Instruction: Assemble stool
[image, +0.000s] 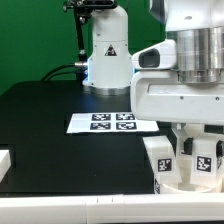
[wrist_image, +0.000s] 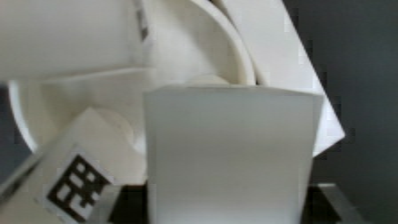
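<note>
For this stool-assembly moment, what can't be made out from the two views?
- Gripper: in the exterior view the white legs partly hide its fingers; open or shut cannot be told.
- Seat disc: cut off by the white rail at the exterior view's bottom edge and hidden behind the legs.
- Wrist view: a blurred white block fills the lower middle; only part of one tag shows.

At the exterior view's lower right, on the black table (image: 60, 150), the round white seat disc (image: 180, 186) lies partly hidden. Two chunky white legs stand upright in it: one leg (image: 160, 158) at the left, a second leg (image: 204, 157) just beside it, each with a black-and-white tag. The wrist view shows a white leg (wrist_image: 228, 150) close up, with a tagged part (wrist_image: 80, 180) alongside.
</note>
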